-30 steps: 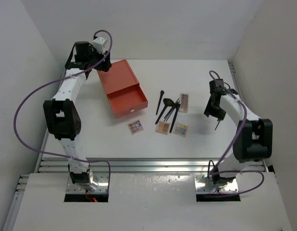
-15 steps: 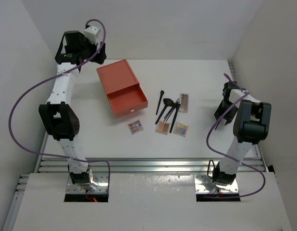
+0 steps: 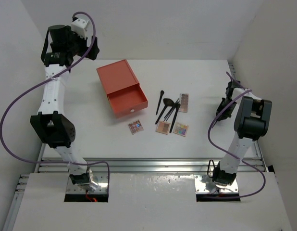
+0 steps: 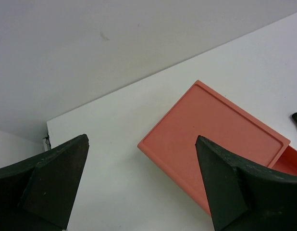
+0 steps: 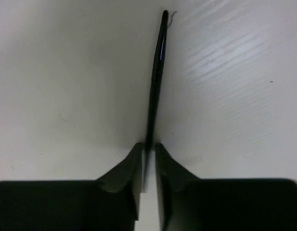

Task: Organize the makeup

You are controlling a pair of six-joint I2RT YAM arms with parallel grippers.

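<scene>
Pinching thin black brush (image 5: 158,62) in right gripper (image 5: 148,146); left gripper (image 4: 141,139) agape

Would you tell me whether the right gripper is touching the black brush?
Touching: the right wrist view shows the right gripper pinching the black brush between its fingertips.

Open desk (image 3: 91,125) runs left of the drawer box (image 3: 120,87) and right of the clustered brushes (image 3: 168,109) and palettes (image 3: 180,129), up to the right arm (image 3: 252,118) standing by the wall (image 3: 276,72).
</scene>
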